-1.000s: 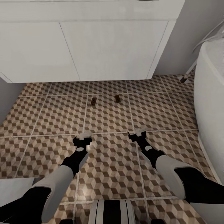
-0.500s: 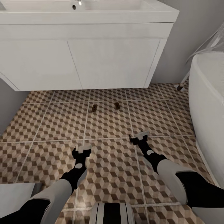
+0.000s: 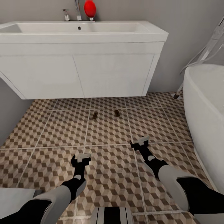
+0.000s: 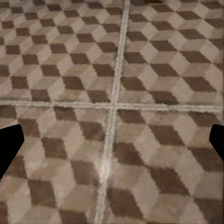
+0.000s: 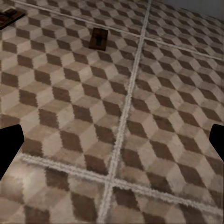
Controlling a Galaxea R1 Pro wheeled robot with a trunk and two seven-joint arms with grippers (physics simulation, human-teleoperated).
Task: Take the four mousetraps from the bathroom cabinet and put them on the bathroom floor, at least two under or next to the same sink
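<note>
Two mousetraps [image 3: 95, 115] [image 3: 116, 113], small brown boards, lie flat on the cube-patterned bathroom floor [image 3: 46, 130], just in front of the white vanity under the bathroom sink [image 3: 81, 32]. My left gripper [image 3: 83, 156] hovers open over the tiles, nearer to me than the traps, with nothing in it. My right gripper [image 3: 140, 141] is open and empty too, a short way to the right of them. The right wrist view looks past my right gripper [image 5: 112, 144] at one mousetrap [image 5: 98, 37] and the corner of another [image 5: 9, 18]. Bare tiles lie under my left gripper [image 4: 112, 144].
A white bathtub [image 3: 205, 109] stands close at the right. On the basin's back edge are a chrome tap [image 3: 77, 9] and a red rounded object [image 3: 90, 8]. A grey wall [image 3: 9, 105] closes the left side. Open tiles stretch between me and the vanity.
The head view has tilted up, so the basin top, tap and red object now show. Both traps lie where they were. Both grippers stay open, the left one slightly drawn back.
</note>
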